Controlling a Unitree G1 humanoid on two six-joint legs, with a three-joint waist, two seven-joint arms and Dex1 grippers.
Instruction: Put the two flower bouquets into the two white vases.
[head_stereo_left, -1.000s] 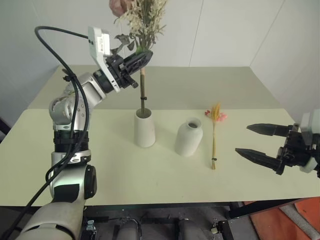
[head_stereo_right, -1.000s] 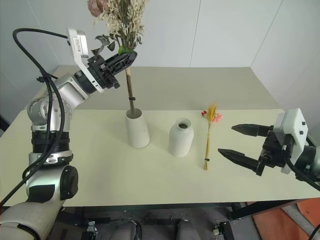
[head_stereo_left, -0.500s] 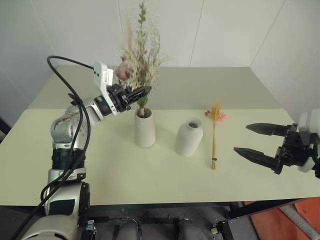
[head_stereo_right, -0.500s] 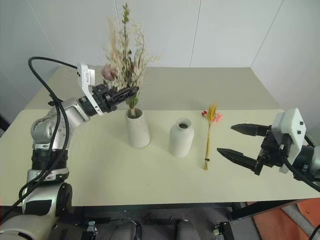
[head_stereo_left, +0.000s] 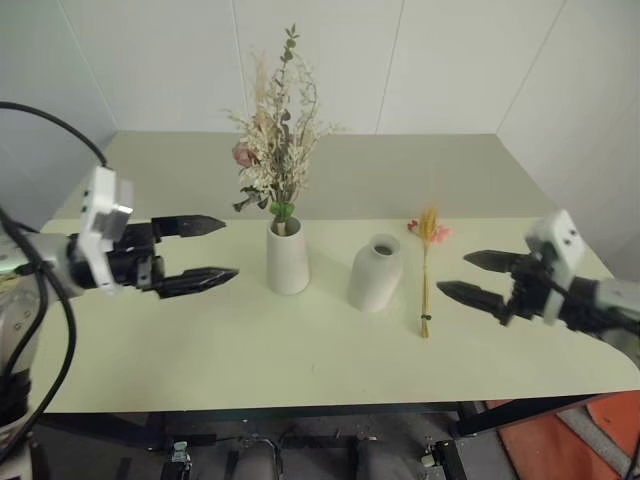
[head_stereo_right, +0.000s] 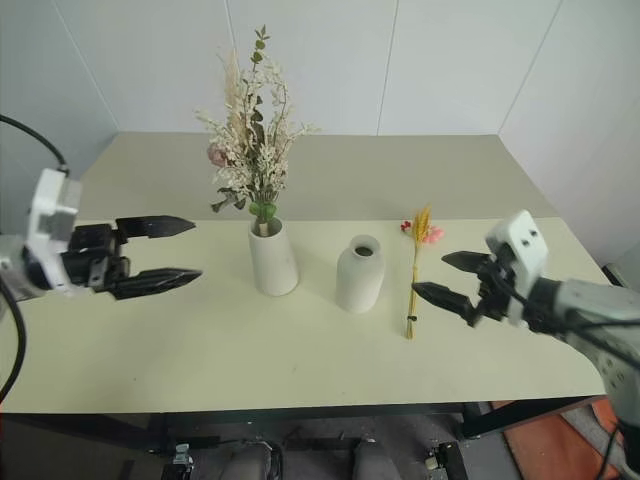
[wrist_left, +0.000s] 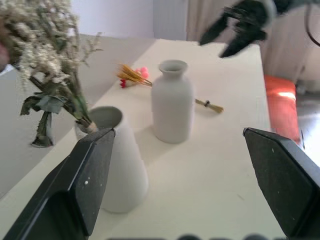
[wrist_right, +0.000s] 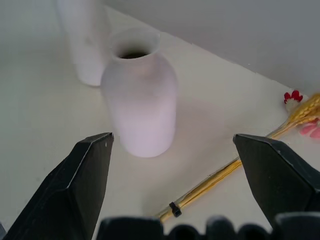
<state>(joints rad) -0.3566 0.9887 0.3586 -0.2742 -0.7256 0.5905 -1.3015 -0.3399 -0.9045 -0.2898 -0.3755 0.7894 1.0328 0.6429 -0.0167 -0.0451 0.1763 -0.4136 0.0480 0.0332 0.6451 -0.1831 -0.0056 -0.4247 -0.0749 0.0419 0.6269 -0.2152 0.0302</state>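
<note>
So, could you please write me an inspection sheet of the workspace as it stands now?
Surface: pale green table, dry, unmarked.
Job's things: bushy bouquet stands upright in the cone vase; bottle vase empty beside it; slim bouquet lies flat on the table, between the bottle vase and the right gripper.
Clutter: nothing seen.
Grippers: left gripper open, empty, apart from the cone vase; right gripper open, empty, near the slim bouquet, not touching.
Cables: black cable arcs over the left arm.
Surroundings: white panelled walls; an orange thing on the floor.
</note>
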